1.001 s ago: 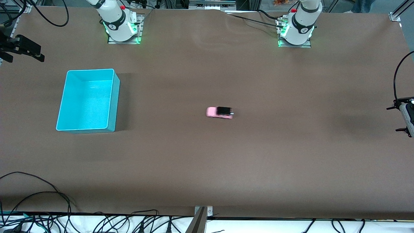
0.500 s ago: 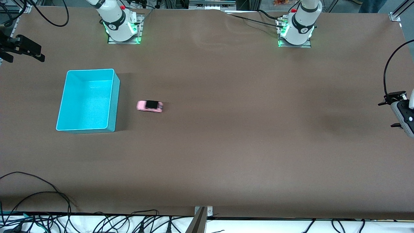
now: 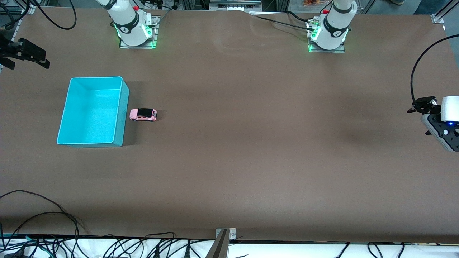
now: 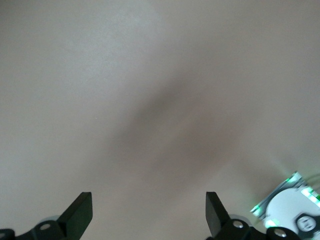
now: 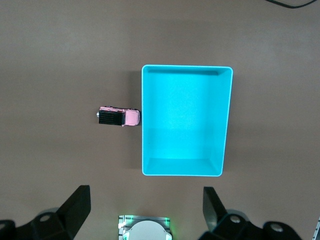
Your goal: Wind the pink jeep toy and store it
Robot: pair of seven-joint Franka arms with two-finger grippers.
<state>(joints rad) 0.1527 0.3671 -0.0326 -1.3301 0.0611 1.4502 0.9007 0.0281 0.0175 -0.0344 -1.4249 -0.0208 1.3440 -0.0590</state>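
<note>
The pink jeep toy (image 3: 143,114) (image 5: 118,116), with its black roof, stands on its wheels on the brown table. Its nose is against the side wall of the turquoise bin (image 3: 124,107) (image 5: 186,67), which has nothing in it. My right gripper (image 5: 145,210) hangs high over the table between the bin and its own base, open, with nothing between its fingers. My left gripper (image 4: 148,215) is open too. It hovers over bare table at the left arm's end, where its hand (image 3: 443,122) shows at the edge of the front view.
The right arm's base (image 3: 134,28) and the left arm's base (image 3: 330,32) stand along the table's edge farthest from the front camera. My right gripper (image 3: 25,53) juts into the front view at the right arm's end. Cables (image 3: 43,222) lie along the nearest edge.
The jeep has rolled from the table's middle toward the right arm's end and stopped against the bin, nudging the bin slightly that way. The left hand has drifted a little inward.
</note>
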